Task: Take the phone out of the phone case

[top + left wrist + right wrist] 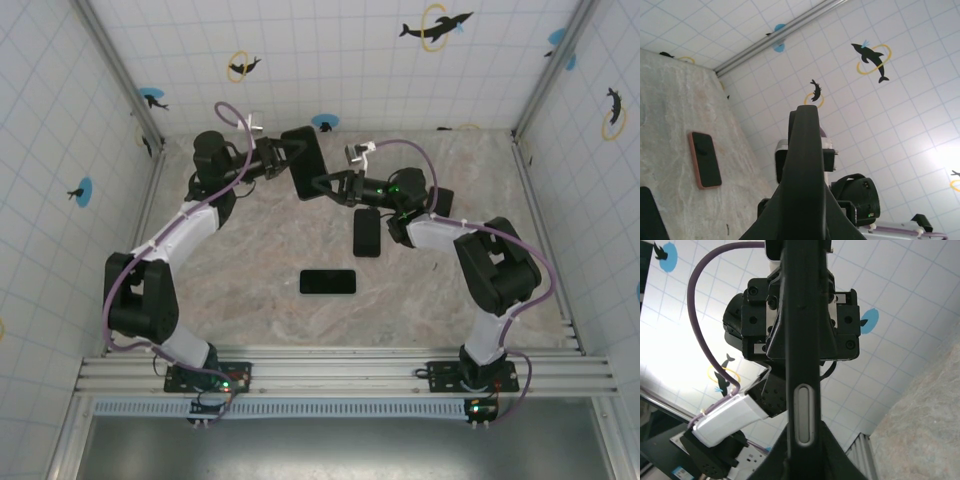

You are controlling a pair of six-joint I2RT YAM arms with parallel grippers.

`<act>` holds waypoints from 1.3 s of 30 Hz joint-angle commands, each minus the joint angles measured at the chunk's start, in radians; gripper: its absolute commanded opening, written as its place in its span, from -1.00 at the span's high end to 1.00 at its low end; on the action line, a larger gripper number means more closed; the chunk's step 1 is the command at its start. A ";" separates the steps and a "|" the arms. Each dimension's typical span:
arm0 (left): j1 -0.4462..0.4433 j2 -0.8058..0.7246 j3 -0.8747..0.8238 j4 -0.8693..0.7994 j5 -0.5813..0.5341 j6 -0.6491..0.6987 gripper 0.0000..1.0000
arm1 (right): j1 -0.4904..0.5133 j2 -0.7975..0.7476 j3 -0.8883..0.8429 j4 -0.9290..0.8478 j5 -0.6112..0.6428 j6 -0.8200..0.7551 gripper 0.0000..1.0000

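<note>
Two-arm rig over a marbled surface (240,310) enclosed by white tiled walls (60,120) bearing dolphin decals. The phone case (305,165), a dark slab, is held clear of the surface near its far edge, roughly midway between the left and right edges, tilted with its face towards the overhead camera. The left gripper (290,160) is pressed together on the case's left edge; the right gripper (328,186) pinches its lower right corner, so that the two grippers face each other across the slab. In the left wrist view the case appears edge-on as a narrow dark ridge, with the right arm's wrist housing (857,197) directly behind it. In the right wrist view the same edge runs up the frame and carries an elongated side button (804,415); the left arm's wrist block (795,322) and its purple cable (705,305) lie behind it. Whether a phone sits inside the case cannot be told. A black handset (328,282) lies flat near the centre of the surface, well apart from both grippers. A second, black-rimmed handset (705,159) lies flat just below the right gripper, its far end close under the right forearm (420,232).
</note>
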 commanded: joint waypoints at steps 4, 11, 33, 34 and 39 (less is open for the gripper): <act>-0.005 0.021 0.040 0.086 -0.004 -0.033 1.00 | -0.005 -0.014 -0.011 0.110 0.002 0.029 0.51; -0.003 0.005 0.046 0.057 -0.143 -0.055 1.00 | -0.015 -0.072 -0.061 -0.023 0.033 -0.124 0.09; -0.110 -0.161 -0.113 0.085 -0.623 -0.135 1.00 | 0.119 -0.181 -0.194 -0.059 0.429 -0.351 0.06; -0.114 -0.162 -0.111 0.084 -0.623 -0.140 1.00 | 0.118 -0.173 -0.197 -0.041 0.441 -0.334 0.08; -0.126 -0.170 -0.102 0.059 -0.616 -0.145 1.00 | 0.118 -0.164 -0.168 0.005 0.449 -0.343 0.12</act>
